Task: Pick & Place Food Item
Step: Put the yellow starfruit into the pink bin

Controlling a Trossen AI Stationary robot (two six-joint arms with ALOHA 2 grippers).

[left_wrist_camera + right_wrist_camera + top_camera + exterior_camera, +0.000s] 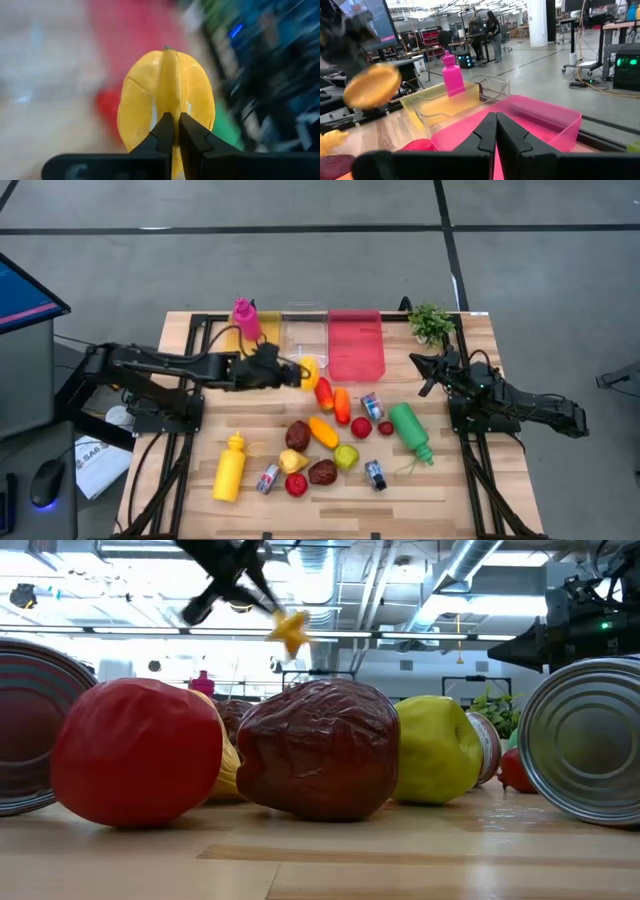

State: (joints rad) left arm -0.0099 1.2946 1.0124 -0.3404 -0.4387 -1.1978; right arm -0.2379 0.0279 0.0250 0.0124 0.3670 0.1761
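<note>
Above the far half of the tabletop, your left gripper (298, 372) is closed on the yellow starfruit (311, 371), carrying it in the air just short of the row of bins. The pinch looks thin: in the left wrist view the two fingers (165, 131) bite only one ridge at the fruit's lower end, with most of its body hanging beyond them. A fast swing or a sudden stop could twist it loose, and it would drop among the red pepper (324, 393) and carrot (342, 405) directly below.

Watch which bin you choose, too. The clear bin (304, 331) and the pink bin (356, 343) sit side by side, so an early release could catch a rim and bounce the fruit out.

Your right gripper (427, 375) waits fully closed and empty near the right edge, beside the small plant (431, 322), close enough to the pink bin to crowd you there.
</note>
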